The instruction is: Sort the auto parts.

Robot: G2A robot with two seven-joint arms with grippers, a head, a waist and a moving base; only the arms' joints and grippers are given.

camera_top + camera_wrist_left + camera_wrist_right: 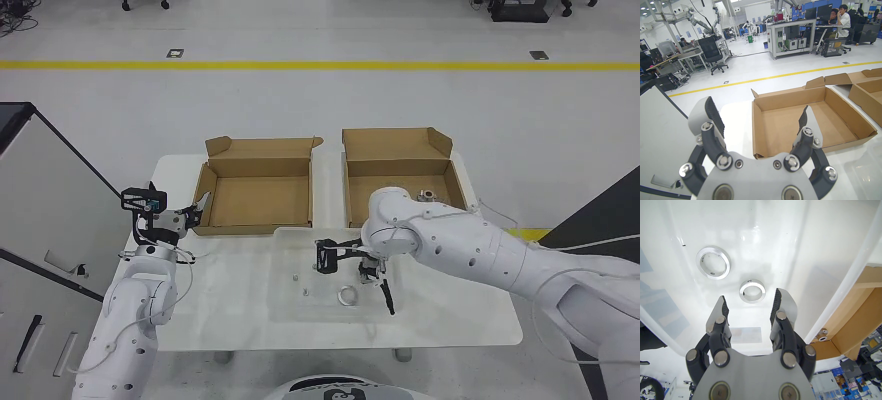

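The left gripper hangs over the white table, well to the left of the clear tray. Its fingers are spread wide and nothing is between them. Just beside it is the left cardboard box, which stands open directly behind the left half of the tray. The floor of this box is bare.

Inside the tray, toward its left side, lie two very small pieces; what they are, I cannot tell. More to the right in the tray lie two metal rings, flat on the floor and apart from each other: a large ring and a small ring.

The right gripper is above the right half of the tray and points down into it. Its fingers are apart and hold nothing. The small ring lies just in front of the fingertips, and the large ring lies farther off to one side.

The right cardboard box stands open directly behind the right half of the tray. One small metal part lies in it, to the right of its middle.
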